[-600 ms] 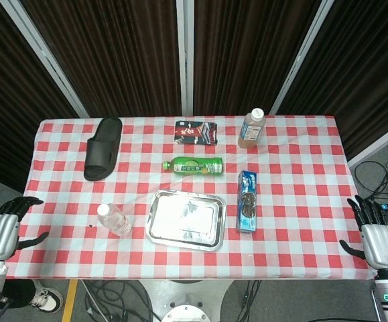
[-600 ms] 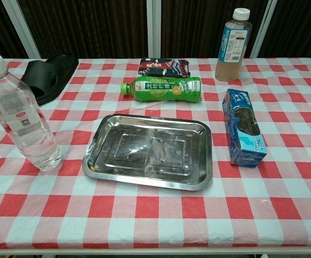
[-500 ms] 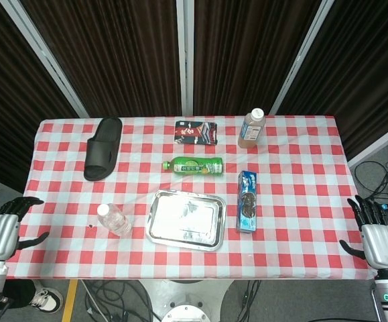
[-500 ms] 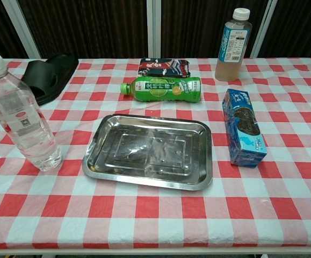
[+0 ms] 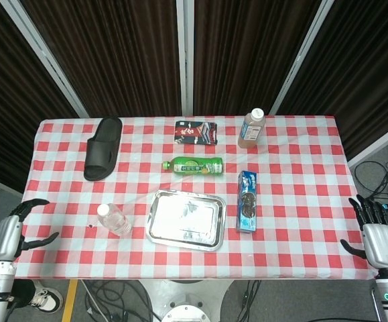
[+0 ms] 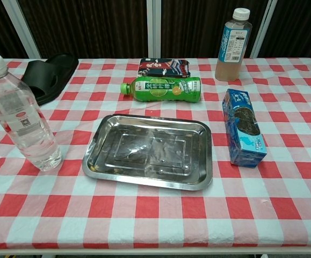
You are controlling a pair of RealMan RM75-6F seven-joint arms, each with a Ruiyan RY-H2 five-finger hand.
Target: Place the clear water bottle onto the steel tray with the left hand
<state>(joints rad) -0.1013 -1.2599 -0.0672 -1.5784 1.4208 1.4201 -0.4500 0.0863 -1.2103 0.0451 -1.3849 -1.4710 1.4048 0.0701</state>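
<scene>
The clear water bottle (image 5: 114, 219) (image 6: 20, 123) with a white cap stands upright on the checked cloth, just left of the steel tray (image 5: 185, 219) (image 6: 150, 151), which holds nothing. My left hand (image 5: 16, 232) hangs off the table's left edge, fingers spread, holding nothing, well left of the bottle. Beyond the table's right edge my right hand (image 5: 373, 239) is likewise open. Neither hand shows in the chest view.
A green bottle (image 5: 195, 165) lies behind the tray. A blue biscuit pack (image 5: 247, 200) lies at the tray's right. A black slipper (image 5: 103, 147), a dark packet (image 5: 196, 132) and a tea bottle (image 5: 251, 127) sit further back.
My left hand has turned and shifted slightly toward the table. The right hand has not moved. Nothing on the table has moved.
</scene>
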